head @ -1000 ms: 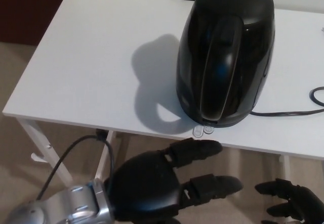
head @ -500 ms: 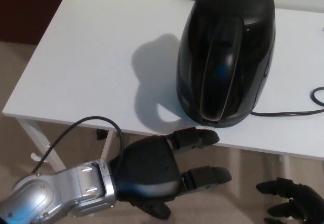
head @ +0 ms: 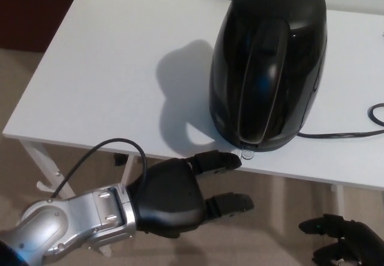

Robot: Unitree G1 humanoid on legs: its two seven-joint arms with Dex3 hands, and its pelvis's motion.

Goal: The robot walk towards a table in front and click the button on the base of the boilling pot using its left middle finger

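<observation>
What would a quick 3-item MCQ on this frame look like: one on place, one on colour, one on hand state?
1. Where does the small clear switch at the foot of the glossy black kettle sit?
A. at the white table's near edge
B. at the far edge
C. on the floor

2. What colour is the power cord running off to the right?
A. white
B. red
C. black

3. How is the robot's left hand?
A. shut on the kettle
B. open, holding nothing
C. out of view

Answers:
1 A, the switch lies on the tabletop right by the front edge.
2 C, the cord is dark against the white top.
3 B, its fingers are spread with nothing between them, the upper one pointing toward the switch.
</observation>
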